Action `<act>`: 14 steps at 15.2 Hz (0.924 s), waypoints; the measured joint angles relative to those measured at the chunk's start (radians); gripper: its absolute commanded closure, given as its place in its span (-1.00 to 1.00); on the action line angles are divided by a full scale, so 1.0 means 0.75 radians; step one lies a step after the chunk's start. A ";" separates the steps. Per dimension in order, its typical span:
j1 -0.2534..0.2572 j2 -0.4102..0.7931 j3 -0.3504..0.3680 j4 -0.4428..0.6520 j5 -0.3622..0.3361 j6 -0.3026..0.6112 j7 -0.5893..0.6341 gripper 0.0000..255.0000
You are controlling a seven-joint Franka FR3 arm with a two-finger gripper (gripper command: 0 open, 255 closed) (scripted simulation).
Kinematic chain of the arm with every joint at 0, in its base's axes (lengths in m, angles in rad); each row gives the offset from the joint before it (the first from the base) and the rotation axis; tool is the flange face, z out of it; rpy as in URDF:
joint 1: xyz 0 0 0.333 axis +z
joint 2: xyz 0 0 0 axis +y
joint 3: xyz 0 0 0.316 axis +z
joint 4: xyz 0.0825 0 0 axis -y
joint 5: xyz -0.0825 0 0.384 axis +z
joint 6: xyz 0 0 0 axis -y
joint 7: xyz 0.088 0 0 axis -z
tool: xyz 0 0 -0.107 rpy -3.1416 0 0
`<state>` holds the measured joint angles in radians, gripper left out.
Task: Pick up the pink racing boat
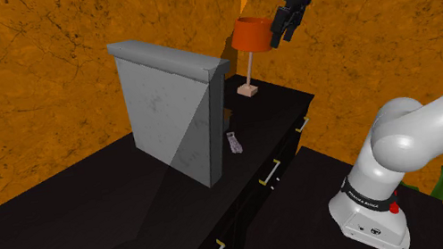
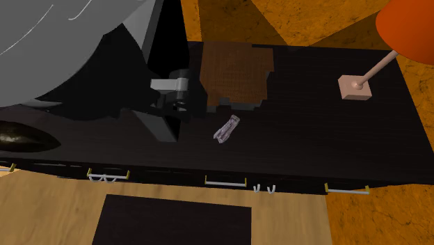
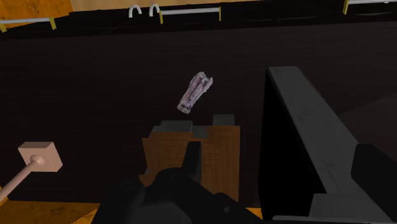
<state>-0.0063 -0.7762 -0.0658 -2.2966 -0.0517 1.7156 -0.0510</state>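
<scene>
The racing boat (image 1: 233, 142) is a small pale pink-grey model lying flat on the dark dresser top (image 1: 88, 211), just to the right of a grey upright panel (image 1: 174, 108). From above, the boat (image 2: 227, 129) lies near the dresser's middle. My black gripper (image 1: 281, 34) hangs high over the far end of the dresser, beside the orange lamp shade (image 1: 250, 35), well above and apart from the boat. Its fingers look open and hold nothing. In the wrist view the boat (image 3: 195, 91) lies far beyond one black finger (image 3: 193, 160).
A lamp with a pink square base (image 1: 248, 91) (image 2: 355, 87) (image 3: 39, 156) stands at the dresser's far end. The grey panel (image 3: 305, 127) rises beside the boat. A brown patch (image 2: 235, 69) marks the top. Drawer handles (image 2: 225, 183) line the front. A dark rounded object (image 2: 21, 136) lies at one end.
</scene>
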 measured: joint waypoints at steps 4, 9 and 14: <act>-0.013 0.022 -0.003 -0.067 -0.007 0.087 0.021 -1.00; -0.037 0.122 0.004 -0.208 -0.017 0.322 0.089 -1.00; -0.064 0.269 0.005 -0.317 -0.033 0.575 0.156 -1.00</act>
<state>-0.0546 -0.5745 -0.0623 -2.5343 -0.0765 2.1469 0.0659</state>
